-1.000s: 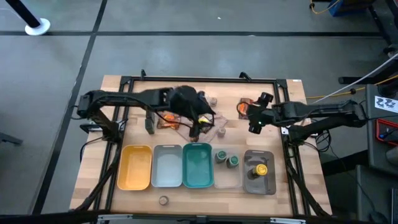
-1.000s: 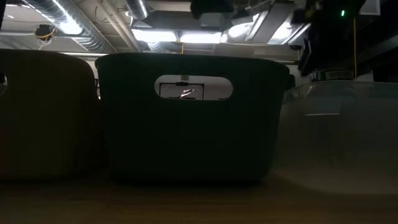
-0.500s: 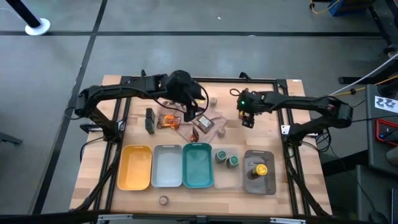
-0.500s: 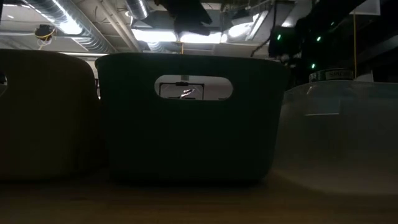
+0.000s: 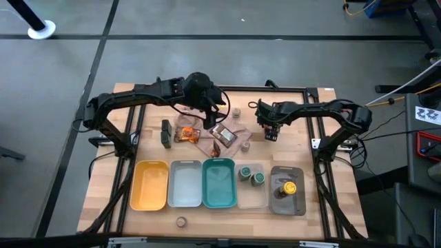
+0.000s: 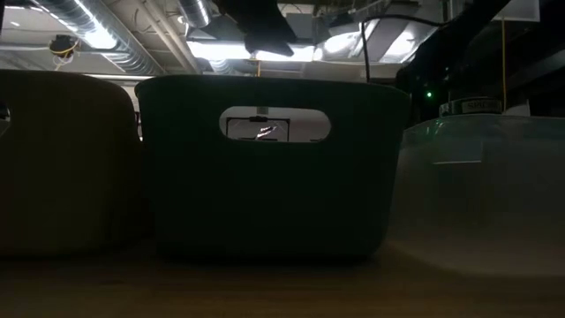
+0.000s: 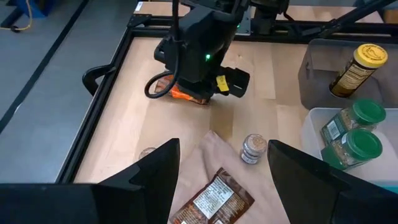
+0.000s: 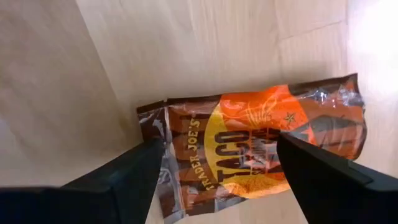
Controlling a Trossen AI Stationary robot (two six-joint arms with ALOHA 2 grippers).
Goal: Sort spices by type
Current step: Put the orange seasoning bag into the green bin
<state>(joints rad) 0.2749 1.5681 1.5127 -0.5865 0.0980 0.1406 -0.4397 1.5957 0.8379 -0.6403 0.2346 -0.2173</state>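
An orange-brown packet (image 8: 261, 143) lies flat on the bare wood at the far right. My right gripper (image 8: 217, 180) (image 5: 271, 129) points down over it, open, one finger on either side of it; whether they touch it, I cannot tell. My left gripper (image 7: 224, 180) (image 5: 208, 116) hangs open and holds nothing, above a second packet (image 7: 214, 199) (image 5: 224, 136) on the cloth (image 7: 211, 149). A third packet (image 5: 187, 133) and a black block (image 5: 165, 134) lie to its left. Small jars (image 7: 253, 148) (image 5: 236, 111) stand near the cloth.
A row of trays stands along the near side: yellow (image 5: 149, 200), grey (image 5: 185, 200), teal (image 5: 219, 200), a clear one (image 5: 251, 200) holding two green-lidded jars (image 7: 354, 118), and a grey one (image 5: 296, 203) with a yellow-lidded jar (image 7: 357, 68). One jar (image 5: 181, 222) stands alone by the near edge.
My right gripper has sunk toward the orange packet on the far right, shifting toward the table's left and tipping to point more steeply down. My left gripper has drawn back toward the far edge, away from the cloth. Both stay open.
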